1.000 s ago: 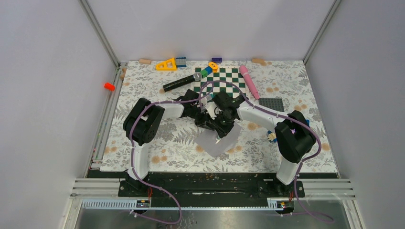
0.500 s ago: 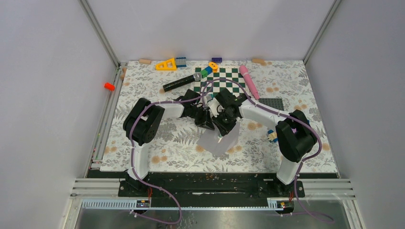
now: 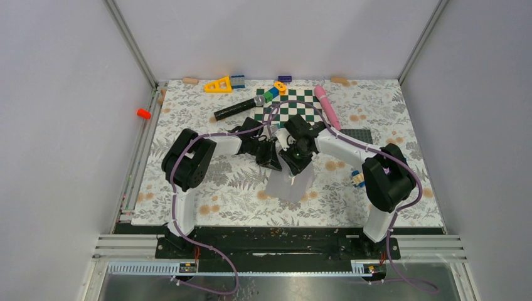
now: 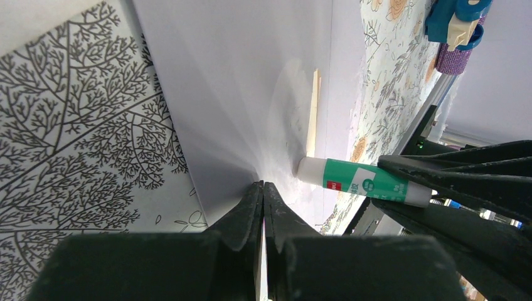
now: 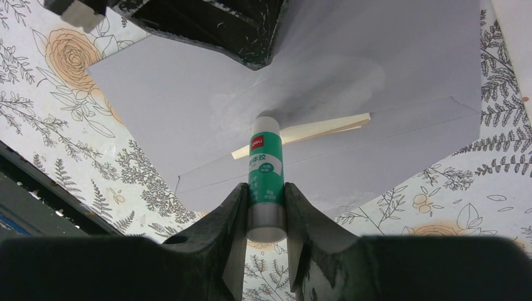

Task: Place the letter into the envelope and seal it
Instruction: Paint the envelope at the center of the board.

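Centrally on the table (image 3: pixel 207 188) the envelope (image 5: pixel 188 106) is pinched by its body in the clenched left gripper (image 4: pixel 262 185); a glue stick (image 5: pixel 266 150), clamped in the right gripper (image 5: pixel 265 191), is pointed tip-first at the envelope's body

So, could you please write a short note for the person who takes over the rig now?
Left tool: shut, pinching the body of the envelope.
Right tool: shut on the glue stick, with its white end against the paper near the fold.
Done: a cream strip shows at the fold; I cannot tell whether it is the letter.
Left: apply the glue, fold the flap down, press it shut.
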